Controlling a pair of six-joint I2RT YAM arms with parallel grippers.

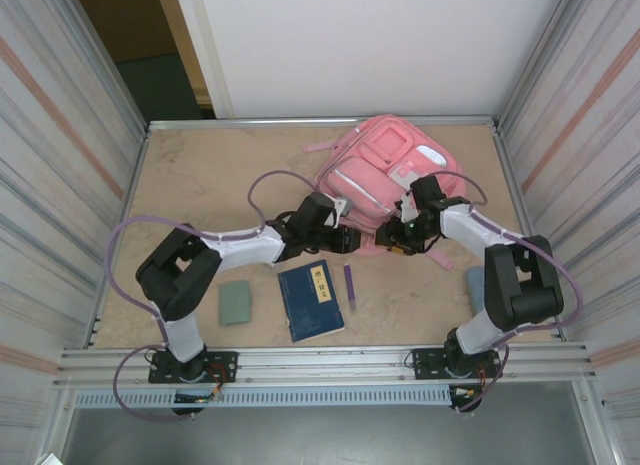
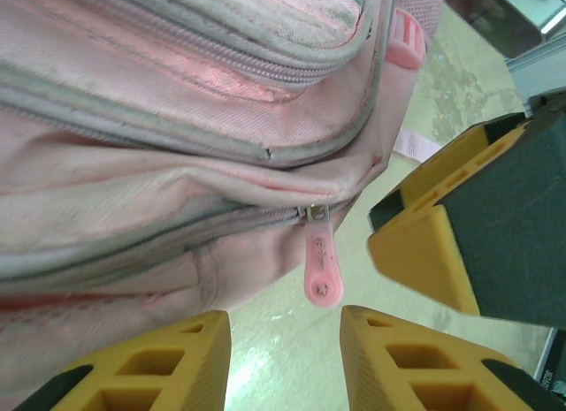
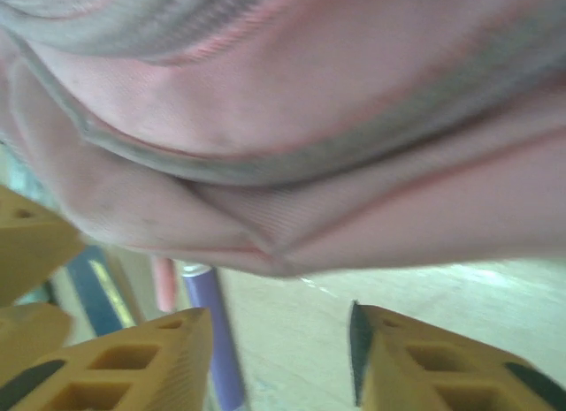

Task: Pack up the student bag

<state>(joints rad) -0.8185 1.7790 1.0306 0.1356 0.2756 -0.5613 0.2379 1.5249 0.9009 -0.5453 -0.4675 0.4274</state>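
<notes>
My left claw [image 2: 283, 362] has its jaws apart with nothing between them; a pink zip pull [image 2: 321, 271] hangs just ahead of the gap, and I can't tell whether it touches a finger. My right claw [image 3: 283, 362] is likewise parted and grips nothing; bare table shows through the gap, and the bag [image 3: 309, 119] bulges just above it.

From the top camera, the left arm runs from its near-left base, folds back at the elbow, then stretches rightward and low to the bag's near edge; the right arm rises from the near-right base and bends leftward and down to the same edge; the two claws sit close together there, and a yellow finger of the right one shows at the right of my left wrist view.

The bag lies front up at the far middle-right of the table [image 1: 200, 185], close to the back wall. The right wrist picture is blurred; I can't make out where the seams lead, nor whether any zip is undone.

Nearer me lie a blue book [image 1: 311, 298], a purple pen [image 1: 350, 285] just to its right, and a green pad [image 1: 236, 301] to its left; a pale blue thing [image 1: 475, 282] is half hidden behind the right arm.
</notes>
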